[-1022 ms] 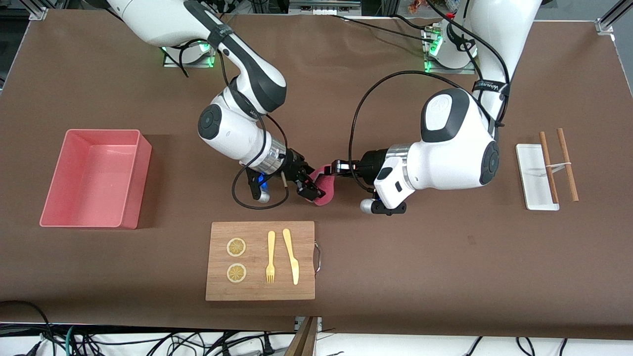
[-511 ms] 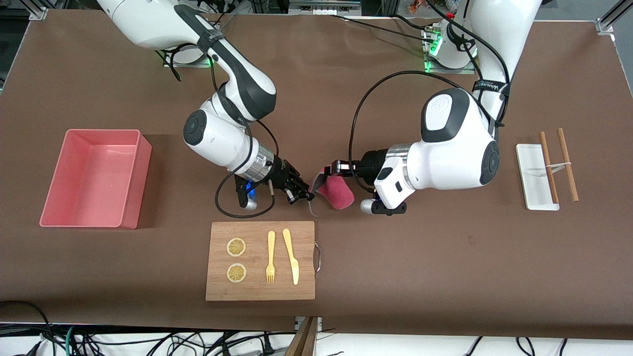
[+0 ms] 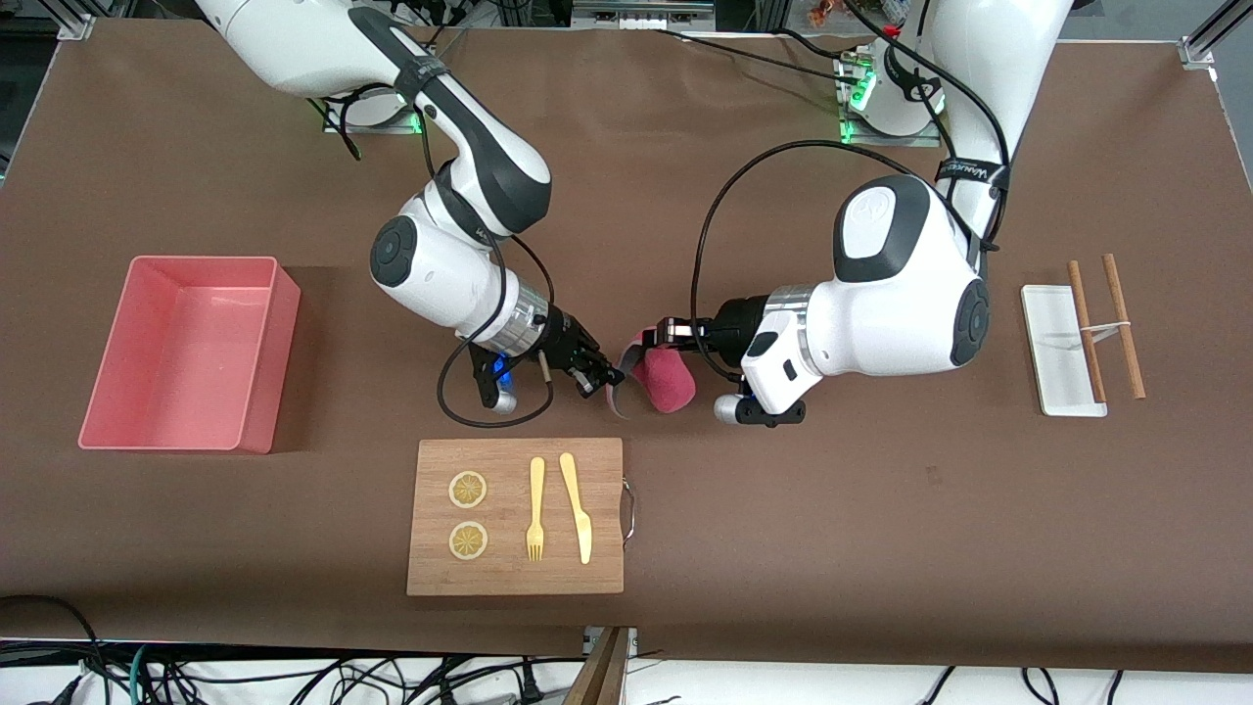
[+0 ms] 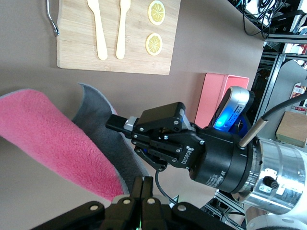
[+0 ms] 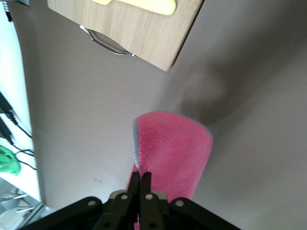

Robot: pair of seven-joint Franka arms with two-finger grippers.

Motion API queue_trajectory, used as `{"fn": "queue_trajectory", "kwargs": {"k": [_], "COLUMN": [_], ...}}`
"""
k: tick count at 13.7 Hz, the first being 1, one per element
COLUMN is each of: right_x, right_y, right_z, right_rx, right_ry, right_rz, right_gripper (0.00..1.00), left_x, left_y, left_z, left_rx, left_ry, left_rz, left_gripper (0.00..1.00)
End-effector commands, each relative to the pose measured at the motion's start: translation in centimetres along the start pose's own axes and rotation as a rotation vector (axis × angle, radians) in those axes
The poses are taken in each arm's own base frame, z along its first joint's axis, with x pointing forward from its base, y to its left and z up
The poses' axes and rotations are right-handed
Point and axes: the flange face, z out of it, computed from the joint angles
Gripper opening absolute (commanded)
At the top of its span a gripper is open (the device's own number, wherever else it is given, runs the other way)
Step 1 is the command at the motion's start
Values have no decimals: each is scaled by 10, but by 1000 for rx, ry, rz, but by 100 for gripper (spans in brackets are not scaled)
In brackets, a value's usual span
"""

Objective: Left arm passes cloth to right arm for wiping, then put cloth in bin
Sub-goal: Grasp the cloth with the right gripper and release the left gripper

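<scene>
From my seat the cloth hangs in the air over the bare table mat, just above the stretch between the cutting board and the arms' bases. The left gripper has its fingers pinched together on one end of the cloth. The right gripper has its fingers closed on the cloth's other edge, where the grey underside curls out, so both arms grip the same towel at once.

In the front view the cloth's long axis runs at a slant — its upper end sits at the left gripper, and the body droops down toward the front camera, with the rounded pink fold hanging lowest. In the left wrist view the fuzzy pink face stretches away from that gripper's fingertips as a long band, with the grey backing beside it leading into the right gripper. In the right wrist view the cloth points straight away from the closed fingers, its rounded end farthest out.

The bin stands well apart, toward the right arm's end of the table, open side up. The cutting board carries two lemon slices, a wooden fork and a wooden knife. Toward the left arm's end lie a white tray and a pair of chopsticks — the chopsticks partly across the tray.
</scene>
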Motion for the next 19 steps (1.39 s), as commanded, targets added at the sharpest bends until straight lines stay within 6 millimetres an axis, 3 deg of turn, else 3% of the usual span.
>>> {"fn": "queue_trajectory", "kwargs": {"k": [1,3,8,12,16,19], "right_x": [-2,-2,-17,-19,8,52], "right_y": [-2,-3,-4,19,73,100], "right_z": [-2,-5,-23,-21,19,35], "right_rx": [-25,-43,-172,-364,-608,-690], "right_ry": [7,2,-29,-57,-40,-8], "right_rz": [-42,-41,-59,-131,-274,-348], "right_gripper": [0,0,0,0,0,0], "left_x": [0,1,-19,-24,-25,-30], "left_y": [5,-1,-2,-35,-67,-93], "left_z": [-7,-12,-47,-119,-193,-237], "left_rx": [-16,11,276,518,669,794], "left_ry": [7,7,30,61,118,88], "left_rz": [-4,6,99,97,102,184], "left_gripper": [0,100,100,100,100,100]}}
